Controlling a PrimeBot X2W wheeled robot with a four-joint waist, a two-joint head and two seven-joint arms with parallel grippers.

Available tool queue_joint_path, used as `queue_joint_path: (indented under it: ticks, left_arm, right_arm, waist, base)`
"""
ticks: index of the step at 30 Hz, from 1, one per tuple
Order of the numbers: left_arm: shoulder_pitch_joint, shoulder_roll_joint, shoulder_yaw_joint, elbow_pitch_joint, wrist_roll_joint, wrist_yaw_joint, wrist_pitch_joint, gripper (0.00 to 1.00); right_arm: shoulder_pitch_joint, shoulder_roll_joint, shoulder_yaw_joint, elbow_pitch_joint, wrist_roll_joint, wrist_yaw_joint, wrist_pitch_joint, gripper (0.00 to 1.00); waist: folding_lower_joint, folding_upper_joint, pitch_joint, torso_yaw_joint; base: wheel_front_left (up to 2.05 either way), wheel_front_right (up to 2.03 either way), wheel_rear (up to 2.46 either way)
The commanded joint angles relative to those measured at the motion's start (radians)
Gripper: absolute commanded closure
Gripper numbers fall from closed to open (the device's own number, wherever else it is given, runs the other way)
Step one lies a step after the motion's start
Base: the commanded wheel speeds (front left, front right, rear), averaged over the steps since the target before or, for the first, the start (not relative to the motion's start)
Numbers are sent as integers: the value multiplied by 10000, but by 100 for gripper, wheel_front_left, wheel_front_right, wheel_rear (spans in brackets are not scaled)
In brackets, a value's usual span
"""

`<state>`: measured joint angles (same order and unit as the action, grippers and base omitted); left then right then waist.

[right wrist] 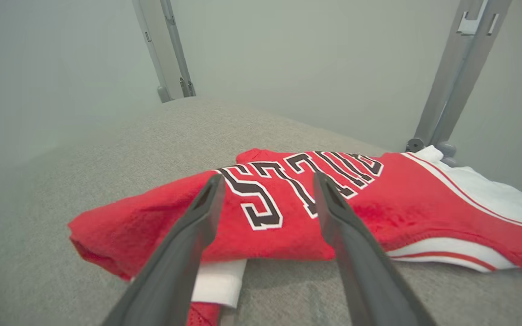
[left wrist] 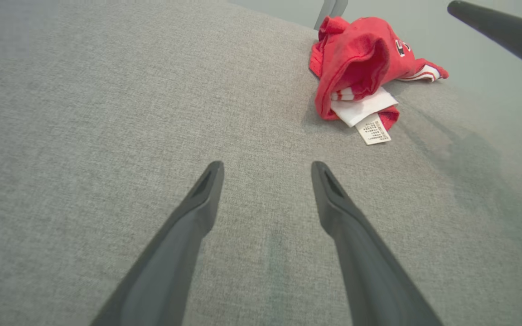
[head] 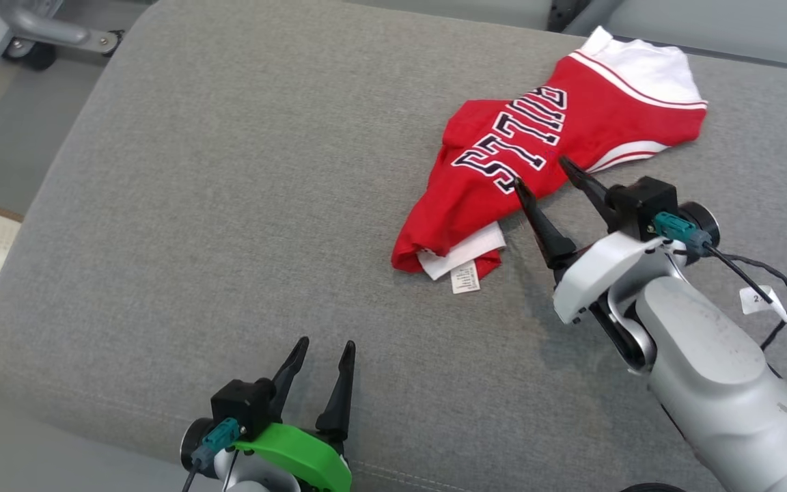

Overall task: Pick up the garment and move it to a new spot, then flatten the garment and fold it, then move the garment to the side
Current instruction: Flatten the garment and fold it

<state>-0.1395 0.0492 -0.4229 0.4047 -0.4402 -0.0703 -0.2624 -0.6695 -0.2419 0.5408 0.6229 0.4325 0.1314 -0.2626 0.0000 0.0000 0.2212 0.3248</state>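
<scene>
While loose on cushion (head: 229, 171), garment (head: 591, 130) diagonal, label (head: 465, 277) near-left, white hem (head: 646, 68) far-right; left pincer (head: 326, 342), right pincer (head: 540, 170) wide.

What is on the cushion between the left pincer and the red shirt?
Nothing: just bare grey cushion between the left pincer and the red shirt, as the head view and left wrist view show.

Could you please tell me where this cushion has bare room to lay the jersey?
The left half of the cushion is bare, bordered by the red jersey on the right and the left gripper at the near edge. A narrower strip lies between the jersey's label and that edge. The far right is crowded: jersey and open right gripper.
</scene>
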Motion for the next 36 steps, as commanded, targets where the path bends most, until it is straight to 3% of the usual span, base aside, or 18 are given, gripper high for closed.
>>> queue_joint_path:
  ticks: [1, 11, 24, 36]
  left_arm:
    - [-134, 30, 47, 32, 52, -26, -30, 0]
    - [110, 29, 138, 223, 310, -174, -30, 0]
    - [263, 27, -67, 216, 101, -149, -30, 0]
    - [213, 26, -128, 99, -66, -46, -30, 0]
  right_arm:
    - [207, -19, -58, -96, 67, -15, -24, 0]
    - [1538, 53, 61, -169, 1, -14, -27, 0]
    - [988, 236, 386, 810, 8, -14, -28, 0]
    - [752, 295, 256, 1424, -274, -15, -27, 0]
  waist:
    - [0, 0, -219, -593]
    - [0, 0, -507, -734]
    - [0, 0, -377, 269]
    - [0, 0, -131, 481]
  base:
    - [0, 0, 0]
    - [0, 0, 0]
    - [0, 0, 0]
    - [0, 0, 0]
